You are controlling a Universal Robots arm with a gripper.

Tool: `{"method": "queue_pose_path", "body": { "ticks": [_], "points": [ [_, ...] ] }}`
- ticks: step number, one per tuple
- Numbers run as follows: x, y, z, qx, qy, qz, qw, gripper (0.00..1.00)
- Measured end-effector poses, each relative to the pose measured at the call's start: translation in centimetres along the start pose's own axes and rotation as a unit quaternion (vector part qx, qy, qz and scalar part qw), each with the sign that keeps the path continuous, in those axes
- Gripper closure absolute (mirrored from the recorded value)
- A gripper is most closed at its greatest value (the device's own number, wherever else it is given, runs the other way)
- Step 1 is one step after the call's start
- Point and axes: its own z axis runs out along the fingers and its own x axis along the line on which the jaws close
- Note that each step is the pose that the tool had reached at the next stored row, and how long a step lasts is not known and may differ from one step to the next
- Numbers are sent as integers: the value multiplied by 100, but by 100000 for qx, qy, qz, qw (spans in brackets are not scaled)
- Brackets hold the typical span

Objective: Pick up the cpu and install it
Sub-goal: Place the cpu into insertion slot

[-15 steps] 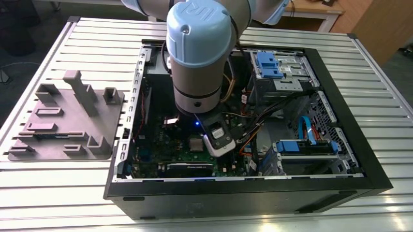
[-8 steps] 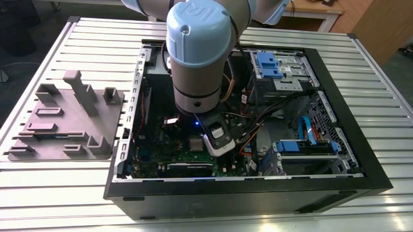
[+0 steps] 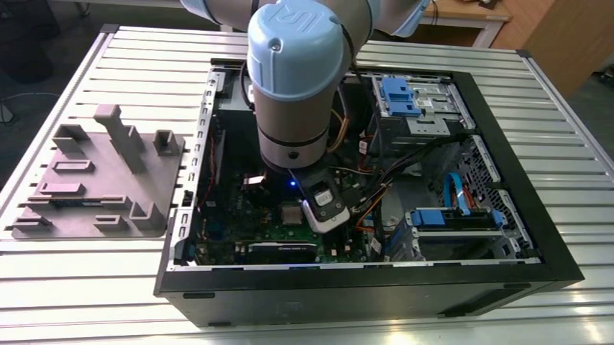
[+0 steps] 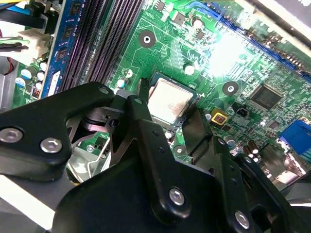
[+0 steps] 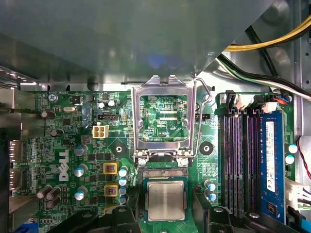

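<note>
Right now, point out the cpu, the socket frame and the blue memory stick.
cpu [image 5: 166, 201]: first wrist view, middle of its metal top.
socket frame [image 5: 137, 121]: first wrist view, on one side rail.
blue memory stick [image 5: 272, 165]: first wrist view, middle of its length.

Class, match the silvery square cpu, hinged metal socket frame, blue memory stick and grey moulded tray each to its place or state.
1 cpu
2 socket frame
3 memory stick
4 grey tray

A swung open
B on the table, outside the computer case
C between the fingers of the open gripper
D beside empty dark memory slots

Pairs: 1-C; 2-A; 3-D; 4-B
</note>
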Motion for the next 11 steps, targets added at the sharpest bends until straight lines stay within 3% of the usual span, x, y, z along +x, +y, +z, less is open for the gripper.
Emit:
{"method": "queue_pose_path", "body": {
  "ticks": [11],
  "points": [
    [5,0,9,-9,-2,-1,100000,46]
  ]
}}
